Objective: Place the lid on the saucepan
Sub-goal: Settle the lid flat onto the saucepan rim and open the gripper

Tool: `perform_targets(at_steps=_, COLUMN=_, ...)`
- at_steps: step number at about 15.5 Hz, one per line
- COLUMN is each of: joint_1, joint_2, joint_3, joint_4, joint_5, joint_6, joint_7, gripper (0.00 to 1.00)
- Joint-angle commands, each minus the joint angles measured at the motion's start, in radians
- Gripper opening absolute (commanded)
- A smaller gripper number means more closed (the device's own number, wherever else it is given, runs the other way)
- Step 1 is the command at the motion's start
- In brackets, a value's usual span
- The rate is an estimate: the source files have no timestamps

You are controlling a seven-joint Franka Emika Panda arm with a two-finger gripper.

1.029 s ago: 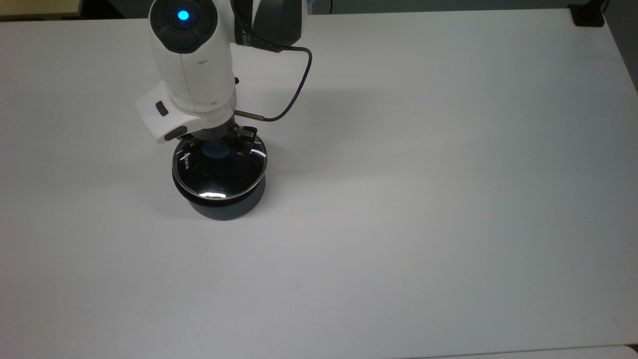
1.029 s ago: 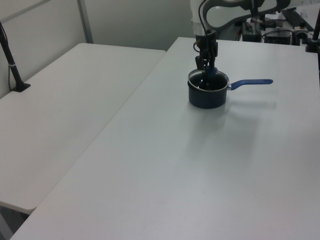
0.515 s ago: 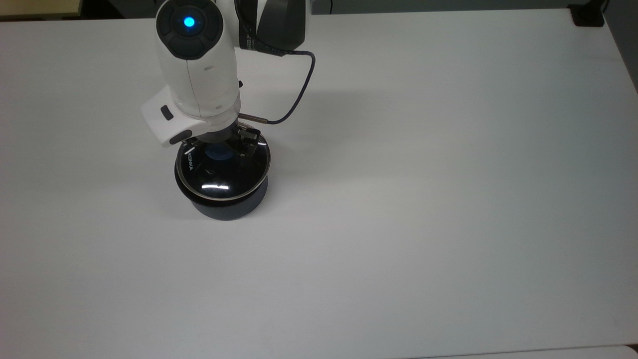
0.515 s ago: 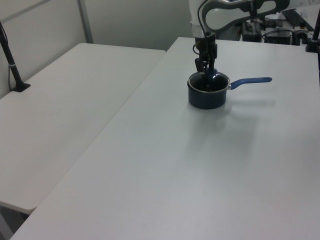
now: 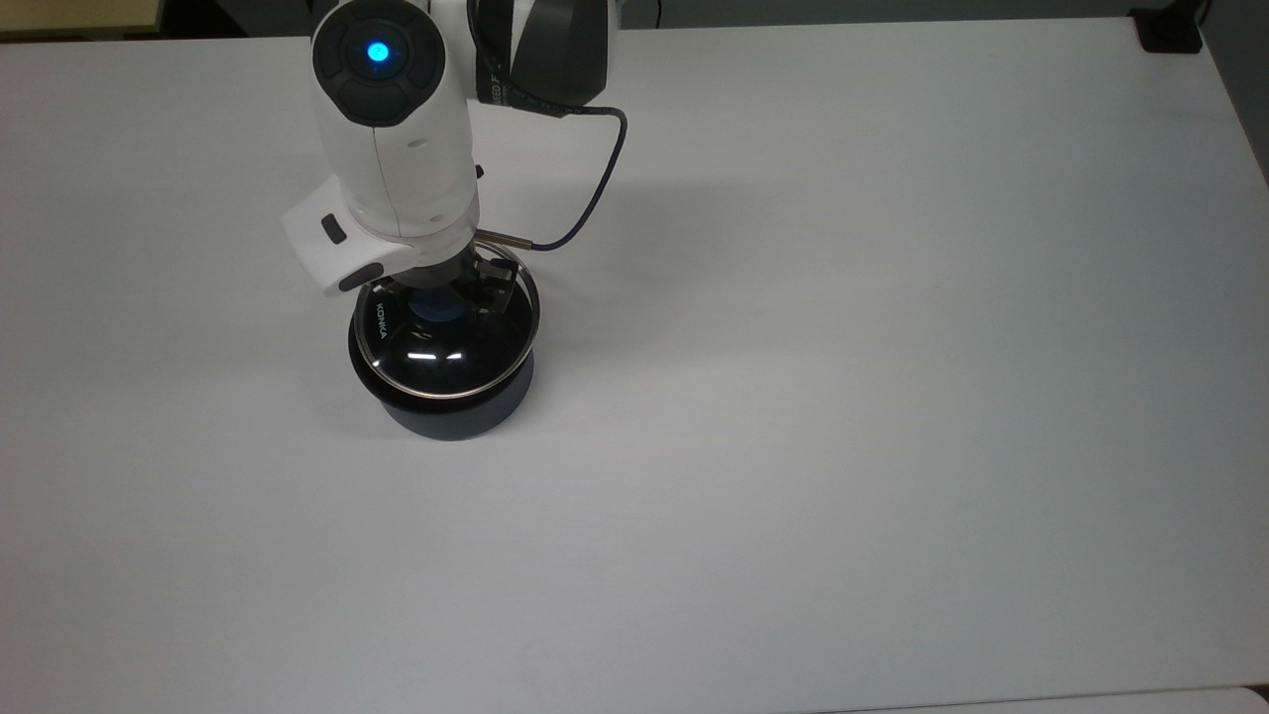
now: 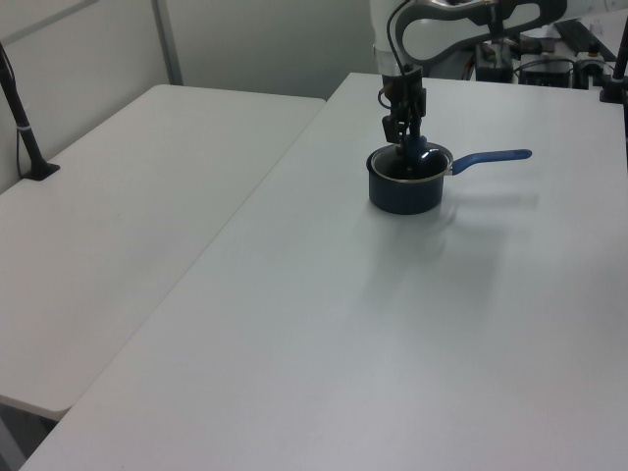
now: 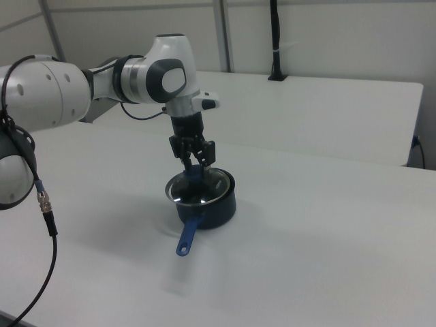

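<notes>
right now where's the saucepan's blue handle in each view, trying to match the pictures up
Top view: I can't make out the handle; the saucepan sits under the arm, left of centre.
Left view: the handle sticks out to the left view's right of the saucepan.
Right view: the handle points down and slightly left, toward the camera.
Shared landmark: the lid with its blue knob, just under the gripper.

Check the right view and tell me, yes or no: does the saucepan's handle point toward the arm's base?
Yes, roughly: in the right view the saucepan has its blue handle pointing toward the bottom edge, on the side of the arm's base.
</notes>
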Motion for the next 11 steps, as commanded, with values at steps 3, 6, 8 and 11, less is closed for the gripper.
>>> perform_targets(at_steps=3, joint_1=0.012, joint_2=0.013, joint_3=-0.011, joint_4=0.0, joint_5=0.014, joint_6=0.063, joint_7=0.031, gripper=0.58)
perform_targets(at_steps=6, joint_1=0.012, joint_2=0.015, joint_3=-0.011, joint_4=0.0, joint_5=0.014, joint_6=0.064, joint_7=0.031, gripper=0.58)
perform_targets(at_steps=8, joint_1=0.01, joint_2=0.015, joint_3=-0.011, joint_4=0.001, joint_5=0.014, joint_6=0.064, joint_7=0.034, gripper=0.58)
perform_targets(at_steps=11, joint_1=0.009, joint_2=0.015, joint_3=-0.011, joint_4=0.001, joint_5=0.014, joint_6=0.092, joint_7=0.039, gripper=0.58)
